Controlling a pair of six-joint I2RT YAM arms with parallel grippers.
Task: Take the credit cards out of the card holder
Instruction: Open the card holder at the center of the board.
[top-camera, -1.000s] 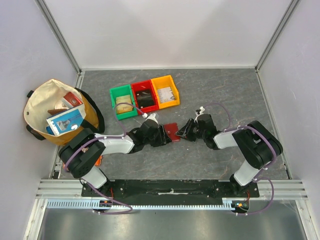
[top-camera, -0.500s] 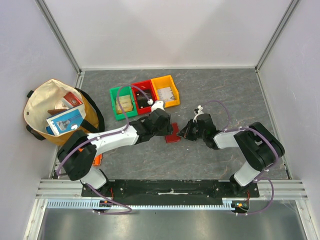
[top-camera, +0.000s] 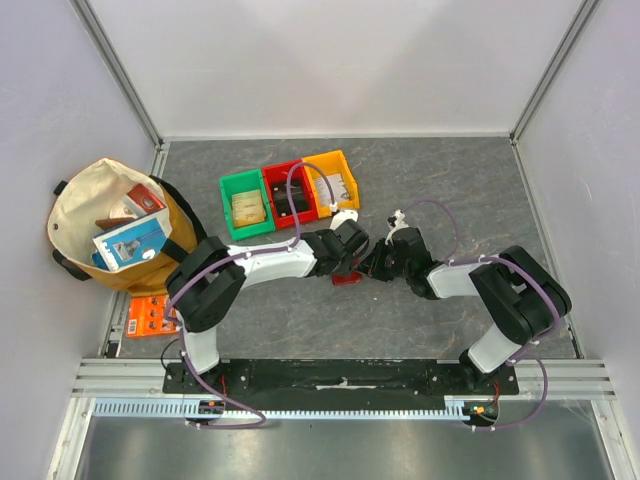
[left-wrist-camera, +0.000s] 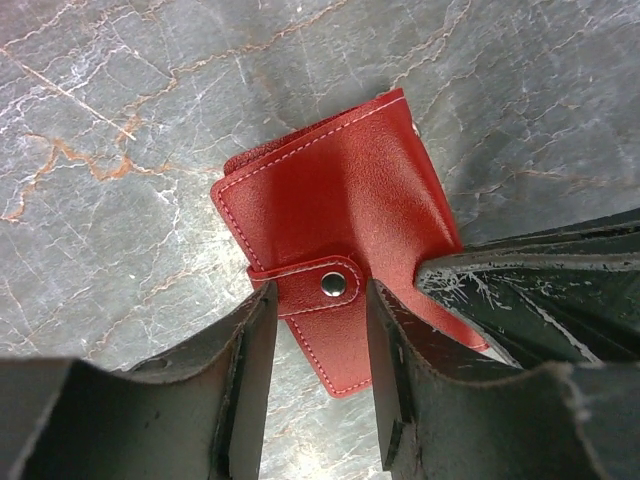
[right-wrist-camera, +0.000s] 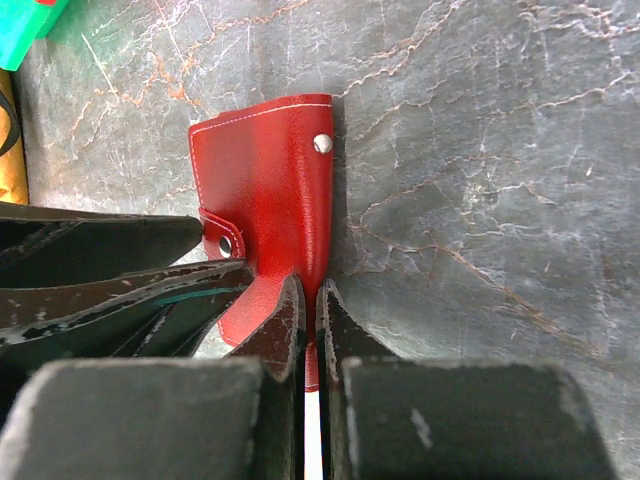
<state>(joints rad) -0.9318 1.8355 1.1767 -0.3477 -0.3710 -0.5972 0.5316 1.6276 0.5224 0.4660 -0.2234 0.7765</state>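
Observation:
The dark-red card holder (top-camera: 345, 277) lies closed on the grey table between both arms, its snap strap (left-wrist-camera: 338, 284) fastened. No credit cards show; the holder hides its inside. My left gripper (left-wrist-camera: 320, 296) hangs over the holder, its jaws apart on either side of the strap's end, gripping nothing. My right gripper (right-wrist-camera: 310, 290) is shut on the holder's (right-wrist-camera: 268, 175) near edge, which sits pinched between the two fingers. In the top view the left gripper (top-camera: 352, 252) and the right gripper (top-camera: 372, 266) almost meet above the holder.
A green bin (top-camera: 245, 205), a red bin (top-camera: 288, 195) and a yellow bin (top-camera: 333, 182) stand in a row behind the holder. A canvas bag (top-camera: 115, 225) full of items sits at the far left. An orange packet (top-camera: 150, 317) lies by the left arm's base.
My left arm shifted and turned its gripper at the holder, uncovering the orange packet. My right gripper shut on the holder's edge.

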